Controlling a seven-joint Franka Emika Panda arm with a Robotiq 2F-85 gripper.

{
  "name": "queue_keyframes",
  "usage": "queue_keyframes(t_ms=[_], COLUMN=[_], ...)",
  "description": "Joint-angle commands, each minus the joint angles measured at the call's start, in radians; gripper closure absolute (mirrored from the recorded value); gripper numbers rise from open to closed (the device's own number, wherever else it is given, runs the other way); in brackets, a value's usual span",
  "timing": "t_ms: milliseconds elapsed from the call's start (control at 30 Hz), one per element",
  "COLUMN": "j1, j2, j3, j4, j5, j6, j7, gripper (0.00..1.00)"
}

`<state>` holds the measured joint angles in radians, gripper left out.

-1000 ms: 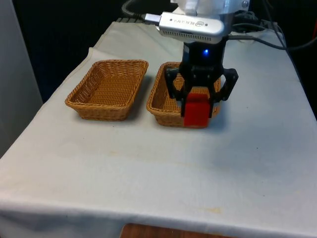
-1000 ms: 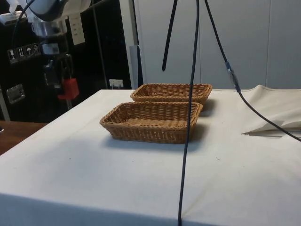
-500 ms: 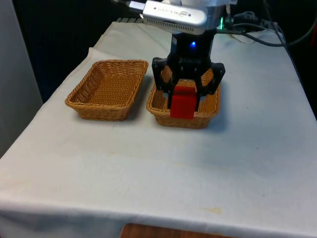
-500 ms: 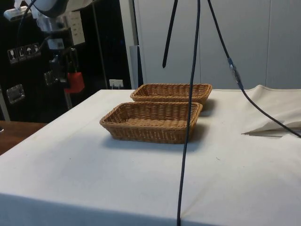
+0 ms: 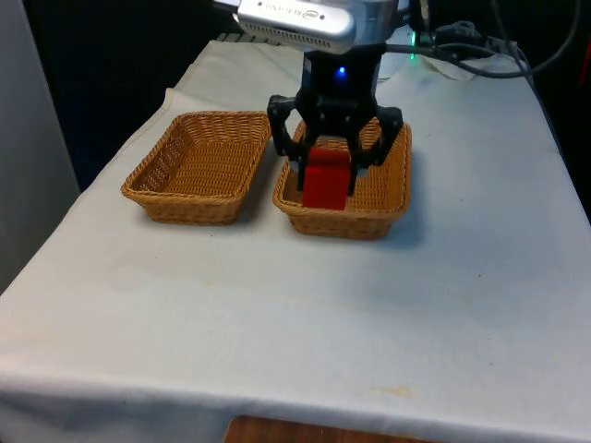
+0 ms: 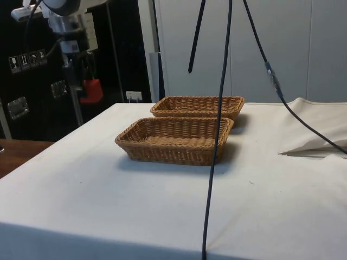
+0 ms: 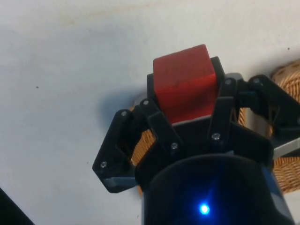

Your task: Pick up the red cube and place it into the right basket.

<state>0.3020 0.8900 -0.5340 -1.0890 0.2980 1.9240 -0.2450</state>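
The gripper (image 5: 330,175) is clenching the red cube (image 5: 325,180) between its fingers, holding it in the air, clear of the table (image 5: 277,305). In the front view the cube is hanging in front of the right basket (image 5: 383,198), whose twin, the left basket (image 5: 203,166), is sitting just beside it.

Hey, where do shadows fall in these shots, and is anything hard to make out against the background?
Front view: the right wicker basket throws a soft shadow on the white cloth. Wrist view: a dim shadow lies on the cloth beside the red cube held in the black end effector. Side view: the end effector blends into dark cabinets; the cube stands out.
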Motion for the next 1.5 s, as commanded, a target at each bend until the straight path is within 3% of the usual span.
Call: queue_keyframes(t_ms=[0,100,133,167,200,433,467,500,733,767,800,1033,1067,1100,1200,1333,1367,1400,1467], j1=[0.008,0.008,-0.001,-0.001,0.009,0.009,-0.001,0.009,0.012,0.0,0.012,0.012,0.001,0.013,0.013,0.012,0.002,0.012,0.013], j2=[-0.026,-0.04,-0.016,-0.02,-0.047,-0.079,-0.049,-0.082,-0.111,-0.08,-0.118,-0.142,-0.111,-0.146,-0.159,-0.17,-0.144,-0.173,-0.178], j3=[-0.004,-0.004,-0.001,-0.001,-0.004,-0.003,-0.001,-0.003,-0.003,0.0,-0.003,-0.002,0.001,-0.002,-0.002,0.0,0.002,0.0,0.0], j4=[-0.037,-0.06,-0.023,-0.03,-0.072,-0.123,-0.078,-0.129,-0.174,-0.126,-0.184,-0.223,-0.175,-0.228,-0.252,-0.279,-0.237,-0.286,-0.3], j5=[0.0,0.001,0.001,0.001,0.001,0.003,0.002,0.004,0.011,0.01,0.012,0.014,0.013,0.014,0.015,0.026,0.024,0.029,0.034], j6=[0.017,0.018,0.0,0.0,0.019,0.024,0.0,0.024,0.024,0.001,0.024,0.026,0.001,0.027,0.032,0.051,0.02,0.056,0.065], j7=[-0.008,-0.013,-0.005,-0.007,-0.016,-0.029,-0.019,-0.03,-0.042,-0.033,-0.044,-0.055,-0.046,-0.056,-0.062,-0.072,-0.065,-0.075,-0.08], gripper=[0.99,0.99,0.99,0.99,0.99,0.99,0.99,0.99,0.99,0.99,0.99,0.99,0.99,0.99,0.99,0.99,0.99,0.99,0.99])
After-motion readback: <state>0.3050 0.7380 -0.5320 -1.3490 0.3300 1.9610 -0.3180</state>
